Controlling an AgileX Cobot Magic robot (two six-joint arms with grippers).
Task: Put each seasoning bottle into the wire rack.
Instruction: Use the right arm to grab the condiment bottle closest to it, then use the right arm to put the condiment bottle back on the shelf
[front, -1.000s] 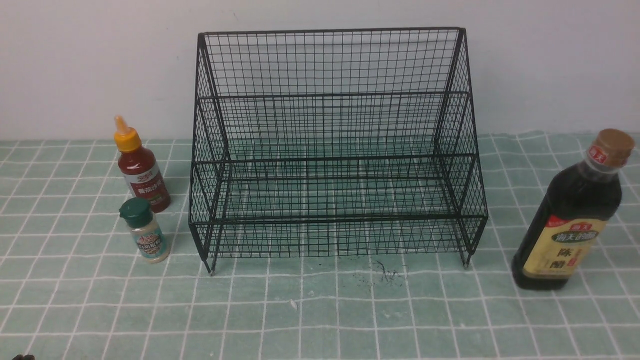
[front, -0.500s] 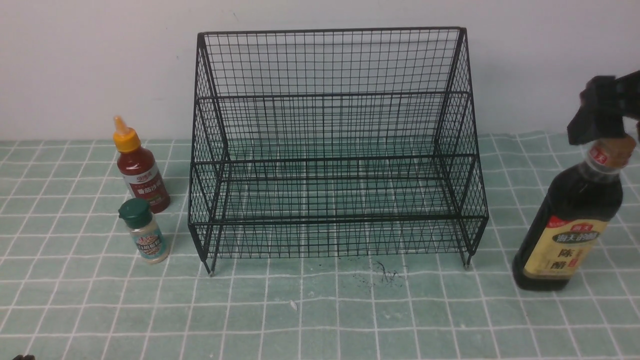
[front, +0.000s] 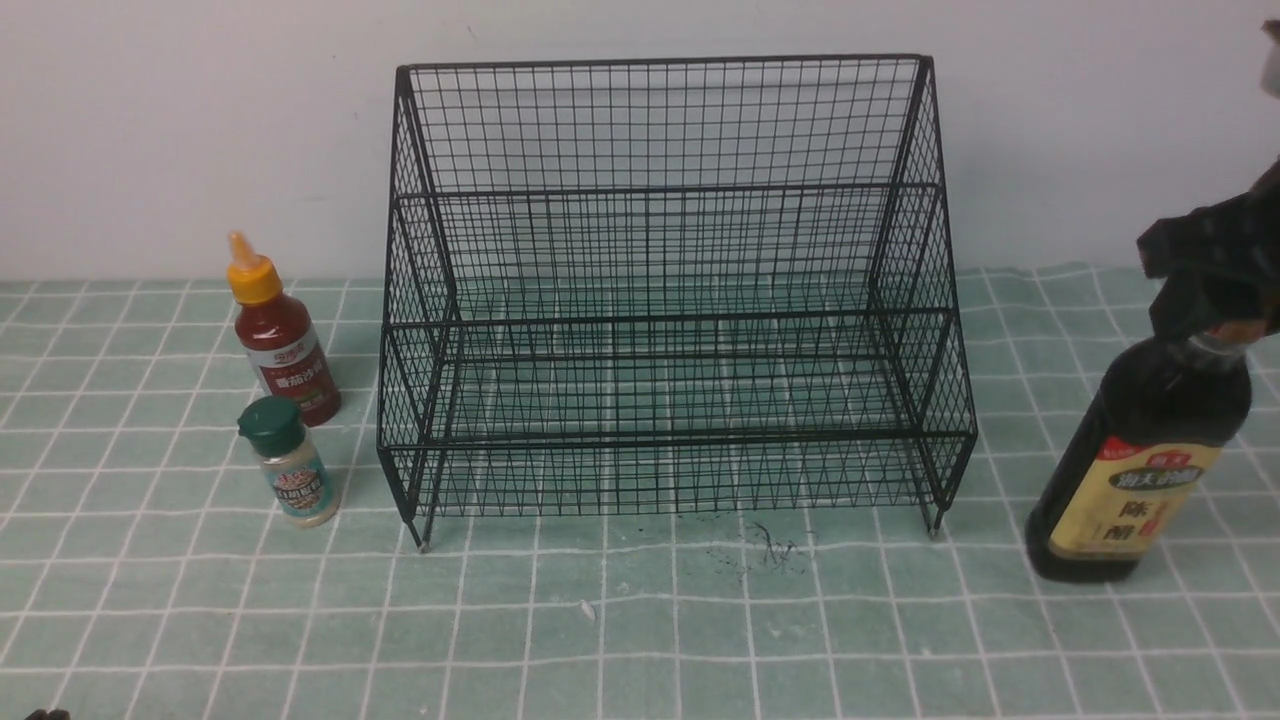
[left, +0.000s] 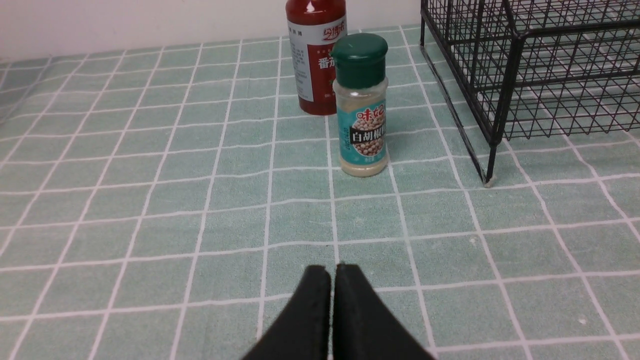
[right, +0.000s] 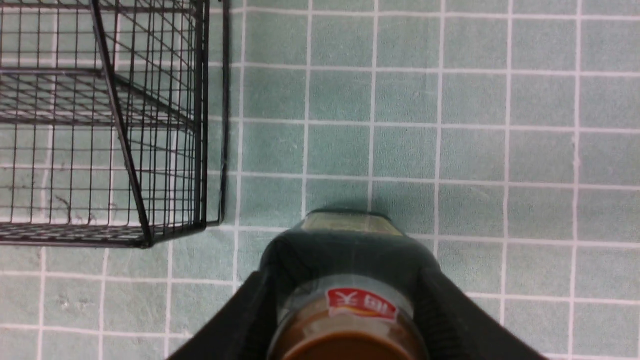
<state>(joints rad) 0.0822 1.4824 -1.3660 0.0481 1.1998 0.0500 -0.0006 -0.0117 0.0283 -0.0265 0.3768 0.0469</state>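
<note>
The black wire rack (front: 660, 250) stands at the back middle of the table with nothing in it. Left of it stand the red sauce bottle (front: 285, 350) with a yellow nozzle and, nearer me, the small green-lidded shaker (front: 295, 470). The tall dark vinegar bottle (front: 1140, 470) stands upright on the cloth right of the rack. My right gripper (front: 1215, 300) has come down over its top, and its fingers press both sides of the neck (right: 345, 275), hiding the gold cap in the front view. My left gripper (left: 332, 272) is shut and empty, low over the cloth, well short of the shaker (left: 361, 115).
A green checked cloth (front: 600, 620) covers the table and a white wall rises right behind the rack. A dark smudge (front: 765, 548) marks the cloth before the rack's front edge. The rack's corner leg (left: 487, 175) stands right of the shaker.
My right gripper came into view from the upper right, dropped over the vinegar bottle's cap and closed in on the neck. The bottle shifted slightly. The left arm stayed still.
</note>
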